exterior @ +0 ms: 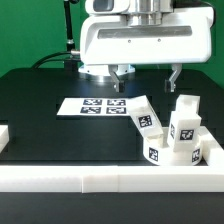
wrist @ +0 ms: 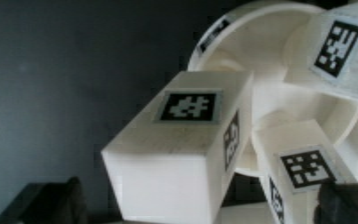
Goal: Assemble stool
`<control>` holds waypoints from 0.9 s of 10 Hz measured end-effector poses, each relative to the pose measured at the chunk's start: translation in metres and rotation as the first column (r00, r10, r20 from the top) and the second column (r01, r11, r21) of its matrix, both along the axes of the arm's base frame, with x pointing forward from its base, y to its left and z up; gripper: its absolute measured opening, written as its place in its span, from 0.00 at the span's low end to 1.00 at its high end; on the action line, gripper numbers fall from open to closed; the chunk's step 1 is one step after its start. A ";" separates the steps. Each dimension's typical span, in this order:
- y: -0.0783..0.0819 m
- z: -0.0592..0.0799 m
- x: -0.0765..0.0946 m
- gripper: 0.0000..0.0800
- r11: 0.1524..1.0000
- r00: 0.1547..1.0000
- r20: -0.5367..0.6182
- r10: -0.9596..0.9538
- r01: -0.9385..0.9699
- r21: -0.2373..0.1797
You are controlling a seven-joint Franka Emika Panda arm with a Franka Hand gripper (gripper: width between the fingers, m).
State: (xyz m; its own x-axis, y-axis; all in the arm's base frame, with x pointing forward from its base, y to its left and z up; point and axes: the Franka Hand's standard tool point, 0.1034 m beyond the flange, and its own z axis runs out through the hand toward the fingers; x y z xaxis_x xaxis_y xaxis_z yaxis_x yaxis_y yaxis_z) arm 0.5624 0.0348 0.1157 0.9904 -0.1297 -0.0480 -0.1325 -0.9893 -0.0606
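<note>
In the exterior view, the jaws are held wide open above the black table, with nothing gripped. The stool legs (three tagged white blocks) are clustered against the white border rail at the exterior view's right. The marker board lies flat behind them.

In the wrist view, a tagged leg is seen close up, beside the round seat disc.

You get no readable text: only black-and-white marker tags on the legs and marker board.
</note>
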 end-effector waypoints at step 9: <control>0.009 -0.006 0.006 0.81 0.693 0.693 0.044 0.720 -0.721 0.008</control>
State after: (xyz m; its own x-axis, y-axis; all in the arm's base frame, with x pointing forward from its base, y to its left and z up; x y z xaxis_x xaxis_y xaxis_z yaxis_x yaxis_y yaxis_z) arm 0.5681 0.0435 0.1097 0.7807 0.6249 -0.0056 0.6229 -0.7788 -0.0739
